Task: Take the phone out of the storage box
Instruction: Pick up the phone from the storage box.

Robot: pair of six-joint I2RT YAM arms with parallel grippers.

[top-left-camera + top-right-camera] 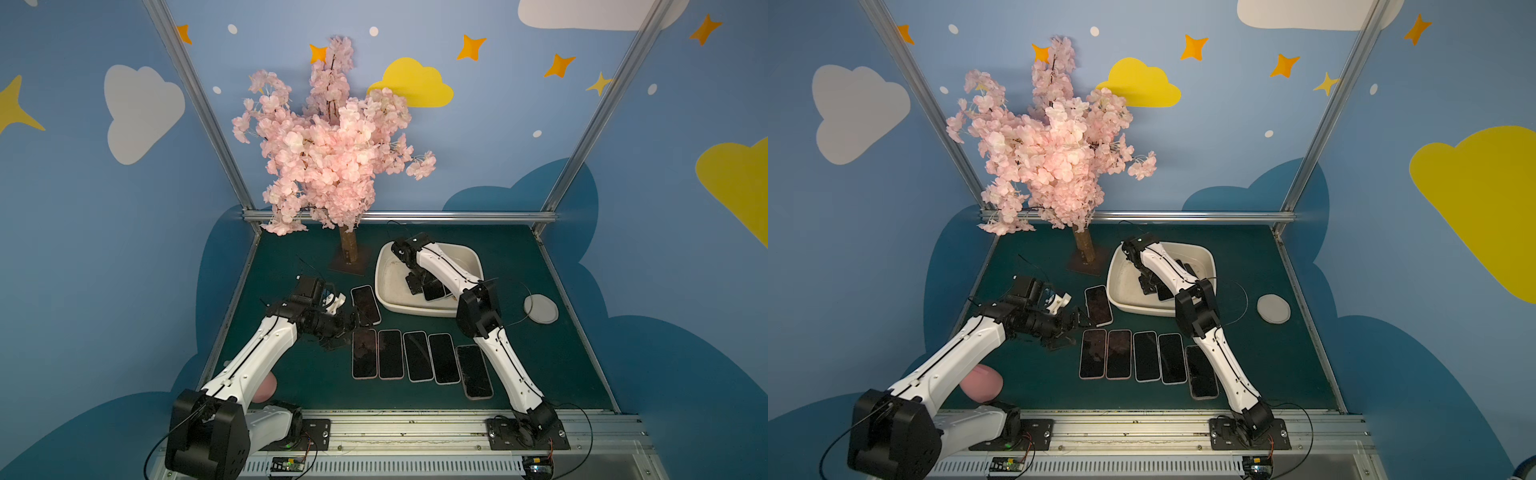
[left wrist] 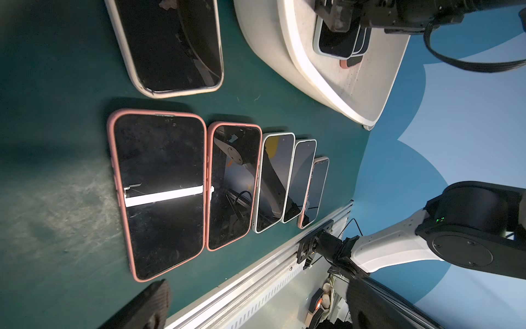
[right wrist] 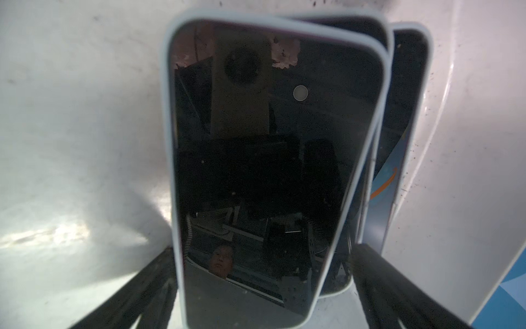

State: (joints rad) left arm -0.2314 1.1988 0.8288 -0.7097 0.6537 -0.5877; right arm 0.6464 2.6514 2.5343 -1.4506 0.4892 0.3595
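Observation:
The cream storage box (image 1: 397, 306) (image 1: 1128, 304) stands at the back right of the green mat. Inside it lies a small stack of phones; the top phone (image 3: 270, 142) (image 1: 435, 291) (image 2: 336, 42) has a pale case and a dark screen facing up. My right gripper (image 3: 264, 284) (image 1: 419, 286) reaches down into the box, open, with one finger on each long side of the top phone. In the right wrist view one finger sits against the phone's edge and a gap shows at the other. My left gripper (image 2: 259, 307) (image 1: 349, 328) is open and holds nothing, low over the mat beside the laid-out phones.
Several phones (image 1: 415, 357) lie side by side in a row on the mat, with one more phone (image 1: 365, 305) between the row and the box. A pink blossom tree (image 1: 332, 145) stands at the back, a grey disc (image 1: 540, 308) at the right, a pink object (image 1: 982, 382) near the left arm's base.

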